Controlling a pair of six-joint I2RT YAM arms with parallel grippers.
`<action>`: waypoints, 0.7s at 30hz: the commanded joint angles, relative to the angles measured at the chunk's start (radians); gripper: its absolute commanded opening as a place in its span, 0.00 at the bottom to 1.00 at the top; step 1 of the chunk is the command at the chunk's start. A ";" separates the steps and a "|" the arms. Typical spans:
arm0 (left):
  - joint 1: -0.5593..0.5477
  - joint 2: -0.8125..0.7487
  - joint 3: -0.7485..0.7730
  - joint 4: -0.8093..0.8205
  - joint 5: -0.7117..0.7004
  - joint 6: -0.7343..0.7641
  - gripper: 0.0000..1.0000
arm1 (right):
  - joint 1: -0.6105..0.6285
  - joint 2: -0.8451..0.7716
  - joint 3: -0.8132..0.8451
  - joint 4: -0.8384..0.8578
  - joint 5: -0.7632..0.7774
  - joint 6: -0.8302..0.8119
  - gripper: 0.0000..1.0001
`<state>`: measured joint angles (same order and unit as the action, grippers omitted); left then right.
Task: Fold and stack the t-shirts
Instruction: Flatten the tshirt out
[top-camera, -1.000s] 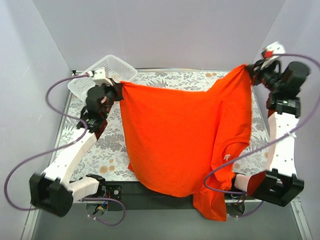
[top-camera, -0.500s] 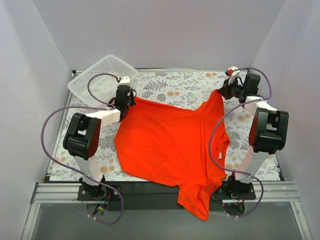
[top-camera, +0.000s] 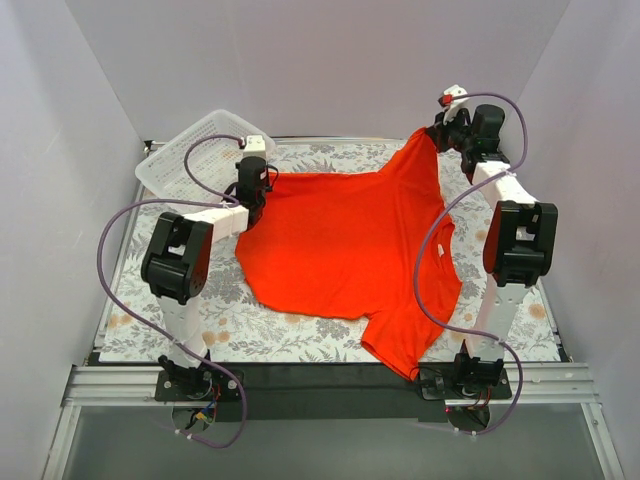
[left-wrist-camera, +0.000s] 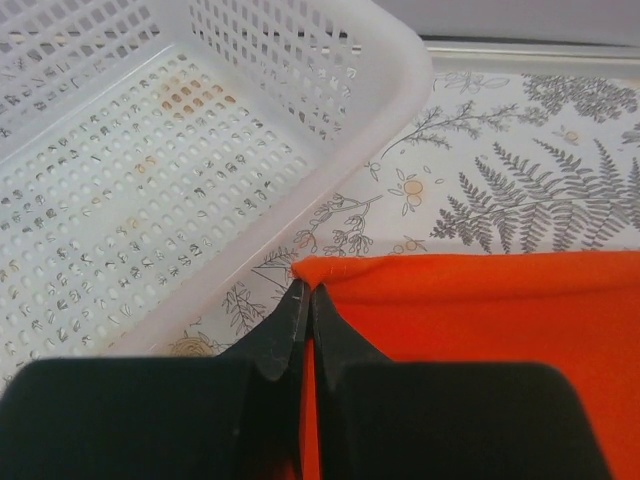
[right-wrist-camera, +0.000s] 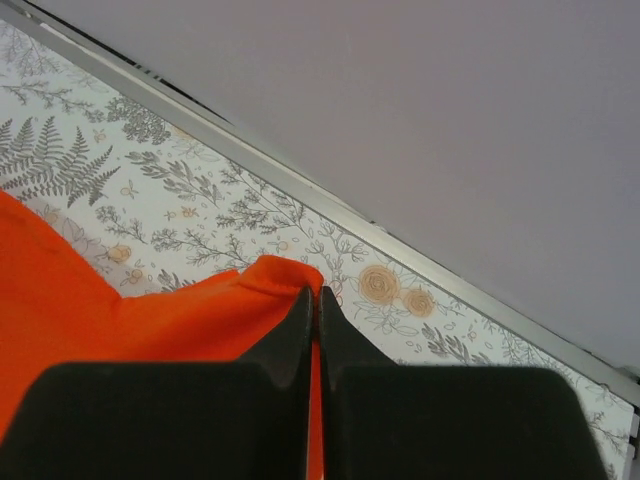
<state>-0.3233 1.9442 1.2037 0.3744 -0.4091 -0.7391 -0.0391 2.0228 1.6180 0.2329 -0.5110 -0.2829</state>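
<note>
T-shirt (top-camera: 340, 250) spread on my floral table (top-camera: 330, 160), left gripper (left-wrist-camera: 304, 300) pinched on its far-left corner beside white basket (left-wrist-camera: 300, 40), right gripper (right-wrist-camera: 317, 297) clamped on far-right corner

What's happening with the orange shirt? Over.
Both shut on t-shirt corners: left gripper, right gripper. Spread across table, unfolded. White basket beside left gripper, not blocking.

The t-shirt (top-camera: 340, 250) is plain bright orange-red, thin and without print. It lies spread mostly flat, softly wrinkled, across the middle of the floral counter (top-camera: 250, 325). Its far right corner is drawn up into a peak at the back, its far left corner sits low, and one sleeve-like flap reaches the near right edge.
</note>
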 joint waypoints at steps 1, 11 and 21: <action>0.004 0.013 0.052 -0.002 -0.040 0.033 0.00 | 0.016 0.040 0.049 0.043 0.019 0.017 0.01; 0.018 0.061 0.125 0.031 -0.053 0.107 0.00 | 0.012 0.008 0.026 0.031 0.011 0.002 0.01; 0.020 0.140 0.163 0.096 -0.042 0.172 0.00 | -0.024 -0.085 -0.075 0.033 -0.096 0.033 0.01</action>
<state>-0.3099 2.0773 1.3506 0.4553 -0.4347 -0.6010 -0.0536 2.0178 1.5600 0.2283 -0.5388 -0.2607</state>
